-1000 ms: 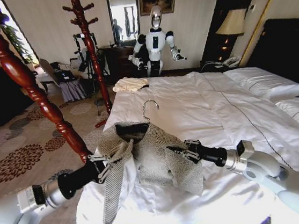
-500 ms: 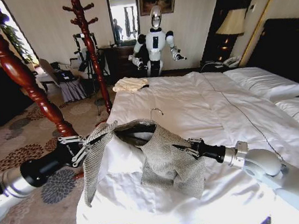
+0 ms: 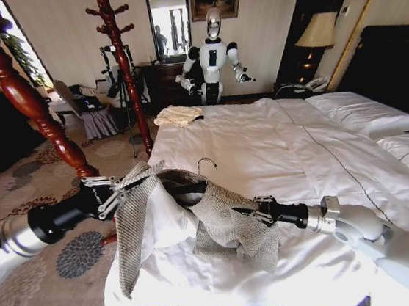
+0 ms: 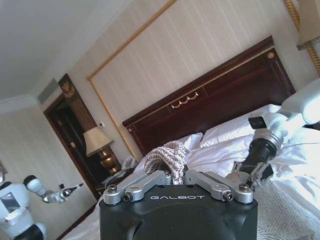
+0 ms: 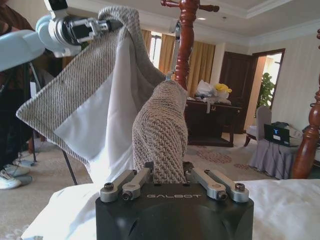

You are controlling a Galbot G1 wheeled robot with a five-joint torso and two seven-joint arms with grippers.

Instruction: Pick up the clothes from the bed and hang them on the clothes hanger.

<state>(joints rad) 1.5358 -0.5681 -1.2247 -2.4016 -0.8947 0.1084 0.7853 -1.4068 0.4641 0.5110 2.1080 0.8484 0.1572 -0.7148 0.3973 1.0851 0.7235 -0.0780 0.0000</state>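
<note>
At the left, off the bed's near corner and beside the coat stand point(image 3: 33, 106), the left gripper point(image 3: 108, 193) has its jaws clamped on the edge of the cardigan point(image 3: 220, 221). A second ago it sat low against the cardigan's front; it has since swung outward and a little up, so that front panel is now peeled open and hangs as a long flap over the bed's edge, showing the white lining. In the left wrist view a bunch of coarse knit pokes up between the jaws.

In the middle, the clothes hanger point(image 3: 185, 181) lies inside the neck of the cardigan, its silver hook standing up toward the far end of the bed point(image 3: 262, 139). The black shoulder under the lifted panel is more exposed than before; whether the hanger is seated in either sleeve is hard to tell.

To the right, the right gripper point(image 3: 253, 211) has barely shifted, its jaws closed on the other front panel, holding that side above the duvet. With the garment spread between the two arms, the cardigan looks ready to be settled over the hanger's shoulders; hanging is not yet done.
</note>
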